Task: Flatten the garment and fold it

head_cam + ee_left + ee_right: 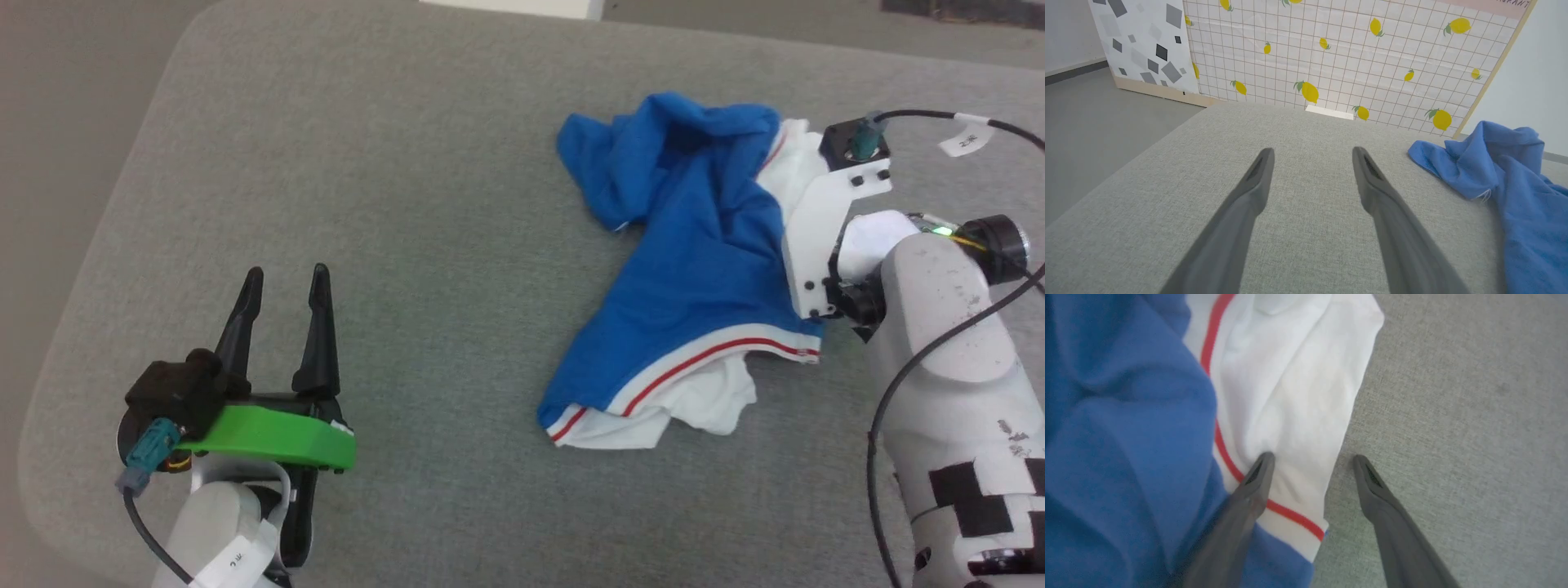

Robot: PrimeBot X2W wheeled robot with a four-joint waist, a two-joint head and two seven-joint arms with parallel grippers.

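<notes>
The garment lies crumpled in a heap on the right half of the grey padded surface, blue on top, with a red-and-white striped hem and white cloth showing at its near and right edges. My right wrist hangs over its right edge. In the right wrist view my right gripper is open: one finger rests over the white sleeve, the other over bare grey fabric, with the sleeve's edge between them. My left gripper stands open and empty at the near left, well away from the garment.
The grey padded surface has rounded corners, with floor beyond its left edge. Past its far edge stand a lemon-print grid panel and a speckled panel. A black cable loops along my right forearm.
</notes>
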